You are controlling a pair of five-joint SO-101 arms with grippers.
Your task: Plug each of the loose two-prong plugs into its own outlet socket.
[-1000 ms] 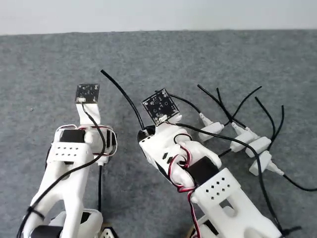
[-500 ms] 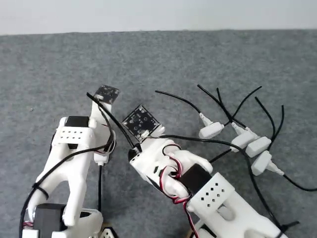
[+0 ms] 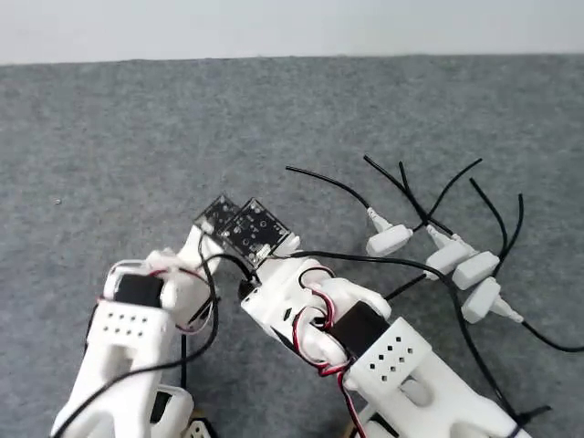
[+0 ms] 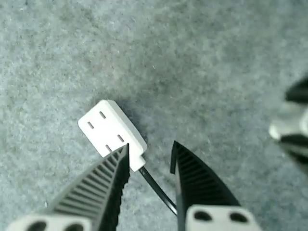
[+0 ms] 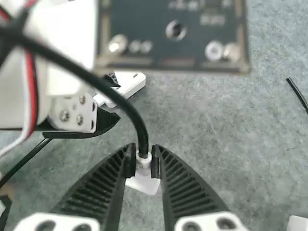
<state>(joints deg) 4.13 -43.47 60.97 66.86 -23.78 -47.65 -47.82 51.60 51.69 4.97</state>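
A white outlet socket (image 4: 111, 133) lies on the grey carpet, slots facing up, its black cable running back under my left gripper (image 4: 150, 147). That gripper is open, its fingertips either side of the socket's cable end. My right gripper (image 5: 142, 149) is shut on a white two-prong plug (image 5: 143, 182), whose black cable (image 5: 96, 82) rises from between the fingers. Just beyond it are the left arm's camera board (image 5: 173, 33) and the socket (image 5: 126, 82). From above, the left arm (image 3: 137, 310) and right arm (image 3: 365, 338) meet near the middle, heads almost touching.
Several more white plug and socket pieces (image 3: 449, 258) with short black cables lie in a cluster at the right. One white piece (image 5: 298, 224) sits close to my right gripper. The carpet ends at a pale wall (image 3: 292, 27) at the back.
The left arm swung right and stayed at the same height, close to the right arm. The right arm shifted left with the plug's cable, then held still.
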